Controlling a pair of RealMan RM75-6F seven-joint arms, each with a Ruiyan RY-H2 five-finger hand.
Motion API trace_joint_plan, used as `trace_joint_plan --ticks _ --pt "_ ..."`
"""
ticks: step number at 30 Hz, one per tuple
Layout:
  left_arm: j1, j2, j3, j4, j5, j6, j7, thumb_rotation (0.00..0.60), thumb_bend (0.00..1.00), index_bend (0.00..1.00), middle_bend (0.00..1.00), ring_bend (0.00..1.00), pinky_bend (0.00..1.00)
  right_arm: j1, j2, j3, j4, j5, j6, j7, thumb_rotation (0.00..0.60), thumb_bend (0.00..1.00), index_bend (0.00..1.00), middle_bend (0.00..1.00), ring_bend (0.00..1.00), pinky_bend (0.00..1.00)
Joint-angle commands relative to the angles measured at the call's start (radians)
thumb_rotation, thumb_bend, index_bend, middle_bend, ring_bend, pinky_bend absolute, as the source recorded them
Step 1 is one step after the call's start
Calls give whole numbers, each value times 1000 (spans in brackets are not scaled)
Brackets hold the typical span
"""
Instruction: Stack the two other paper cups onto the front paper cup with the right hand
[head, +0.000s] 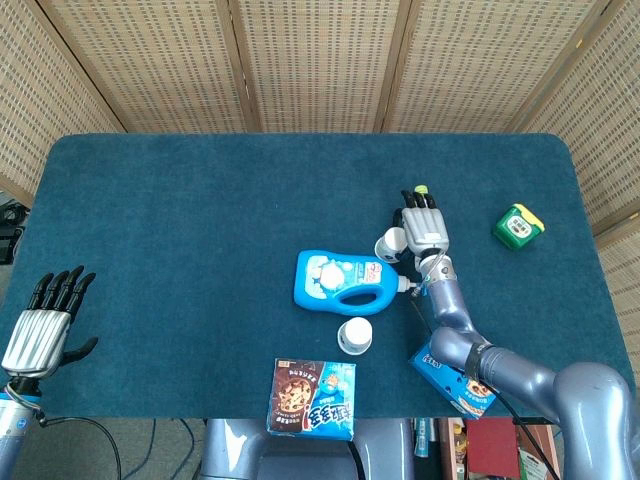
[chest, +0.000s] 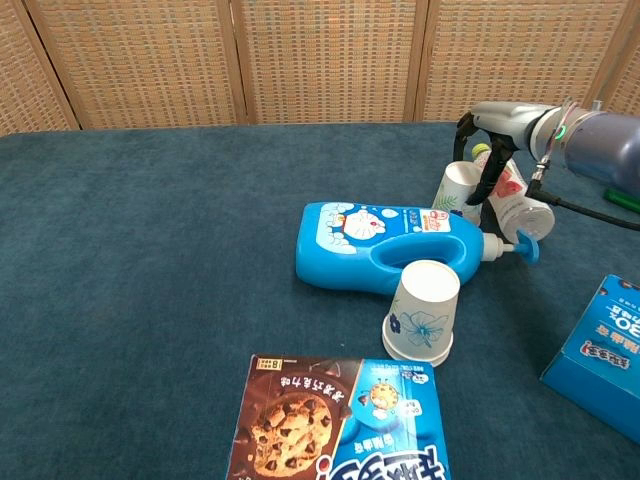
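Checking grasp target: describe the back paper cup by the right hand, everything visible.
The back paper cup is white with a dark blue flower print and looks like thin paper. It stands behind the blue detergent bottle, tilted, its closed base up and its open mouth down, beside a lying pink-labelled bottle. The right hand hangs over it, dark fingers down along its right side. Whether they touch or grip it cannot be told.

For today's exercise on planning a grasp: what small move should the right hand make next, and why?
Probably close the fingers on the rear paper cup. The right hand hangs right at that cup, beside a bottle, but no grip shows yet, and the front paper cup stands alone, nothing stacked on it.
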Motion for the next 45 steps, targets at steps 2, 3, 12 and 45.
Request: trace_joint_plan --ticks 2,3,12,45 --pt "-1 -1 0 0 -2 -3 1 600 239 0 0 0 0 2 7 7 -19 -3 12 -4 600 127 480 147 0 11" --pt "-2 -1 1 0 -2 -3 1 600 239 0 0 0 0 3 14 10 -31 -4 18 -8 600 126 480 147 0 11" --pt "0 2 5 -5 9 5 -2 600 240 0 0 0 0 -1 86 35 -151 9 71 -34 600 127 480 150 0 10" --pt "8 8 22 -16 60 40 -13 600 240 0 0 0 0 -240 489 -95 -1110 -181 504 -142 600 127 493 151 0 11"
